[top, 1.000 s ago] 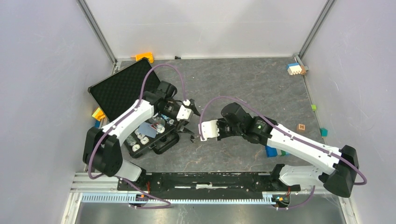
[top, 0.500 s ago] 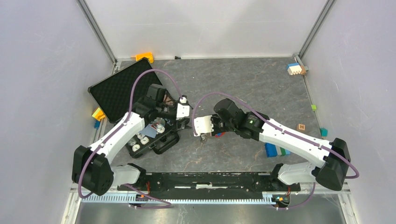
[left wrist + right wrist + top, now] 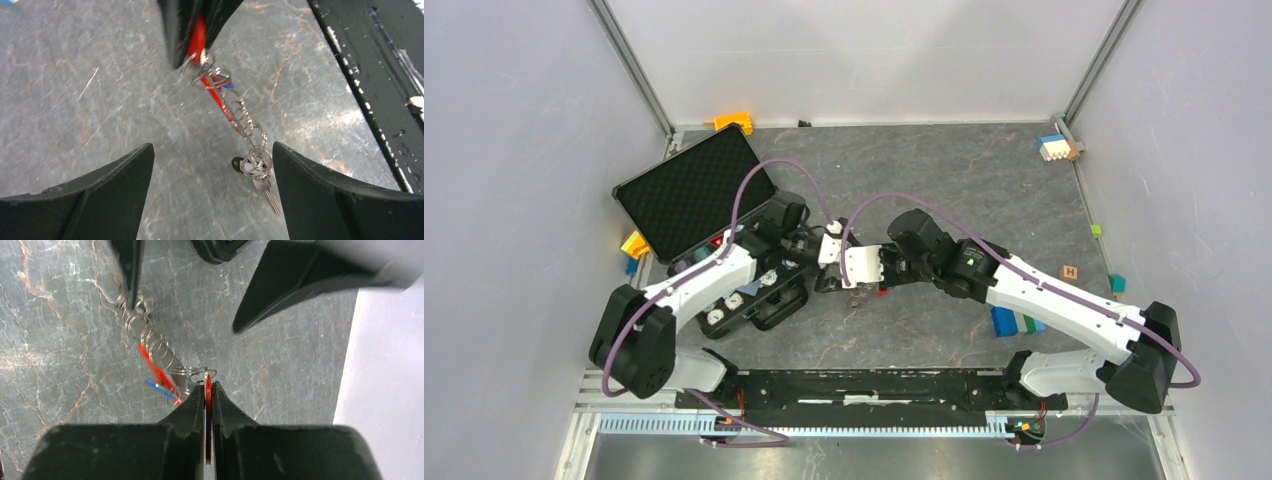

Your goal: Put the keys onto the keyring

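My right gripper (image 3: 206, 382) is shut on a thin red flat piece (image 3: 207, 405), seen edge-on and apparently the red key head, with a small ring through its top. The silvery chain of the keyring (image 3: 152, 342) hangs from there above the floor, with the long red clip (image 3: 155, 367) and a blue piece (image 3: 160, 390) beside it. In the left wrist view the chain (image 3: 240, 112) ends in a ring holding a metal key (image 3: 262, 182). My left gripper (image 3: 212, 145) is open, its fingers (image 3: 310, 190) either side of that end. Both grippers meet mid-table, left (image 3: 827, 282) and right (image 3: 864, 289).
An open black case (image 3: 686, 188) with a tray of small parts (image 3: 744, 298) lies left of the grippers. A blue block (image 3: 1004, 322) and a wooden H block (image 3: 1069, 272) lie right. More blocks sit at the back corners (image 3: 1056, 148), (image 3: 734, 122). A black rail (image 3: 874, 385) runs along the front.
My left arm has shifted slightly beside the right gripper, its open fingers now around the chain's end. My right gripper shifted slightly up and left, still shut.
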You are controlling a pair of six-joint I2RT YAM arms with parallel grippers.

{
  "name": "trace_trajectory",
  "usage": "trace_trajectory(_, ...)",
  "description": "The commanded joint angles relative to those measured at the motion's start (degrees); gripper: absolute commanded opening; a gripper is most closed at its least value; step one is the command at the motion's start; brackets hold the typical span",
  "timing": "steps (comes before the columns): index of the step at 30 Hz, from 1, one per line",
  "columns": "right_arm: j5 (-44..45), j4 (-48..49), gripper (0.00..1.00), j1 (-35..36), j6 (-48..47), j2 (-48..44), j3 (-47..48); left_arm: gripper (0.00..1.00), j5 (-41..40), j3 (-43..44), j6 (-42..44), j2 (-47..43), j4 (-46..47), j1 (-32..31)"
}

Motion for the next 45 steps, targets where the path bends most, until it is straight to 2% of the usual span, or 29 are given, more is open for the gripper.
trace_trajectory(1, -1.9, 4.3, 0.0, 0.5, 2.0, -2.6, 1.5, 0.92, -0.2, 0.0, -7.4, 2.3, 7.6, -4.6)
trace_trajectory(5, -1.8, 4.3, 0.0, 0.4, 2.5, -3.5, 1.0, 0.89, -3.9, -3.0, -16.2, 2.9, 18.8, -5.9)
trace_trajectory(10, -1.6, 4.5, 0.0, 0.4, 2.7, -4.1, 0.7, 0.82, -5.3, -3.1, -19.9, 4.3, 21.7, -6.8)
trace_trajectory(19, -1.1, 4.9, 0.0, 0.4, 2.8, -4.9, -0.2, 0.44, -5.6, -4.5, -20.5, 4.9, 23.5, -6.8)
trace_trajectory(27, -1.0, 4.6, 0.0, 0.4, 2.6, -5.3, -1.0, 0.02, -4.2, -3.2, -14.8, 3.9, 17.0, -6.8)
trace_trajectory(37, 0.5, 3.2, 0.0, 0.4, 0.8, -6.0, -2.1, 0.02, -0.6, -2.1, 6.1, 0.6, -0.6, -6.8)
trace_trajectory(41, -0.1, 3.2, 0.0, 0.4, 0.2, -6.3, -3.0, 0.02, -0.1, -0.8, 10.1, 0.0, -5.4, -6.8)
trace_trajectory(45, -0.8, 3.1, 0.0, 0.4, 0.2, -6.1, -3.0, 0.02, -0.3, -0.5, 10.6, -0.5, -6.1, -6.8)
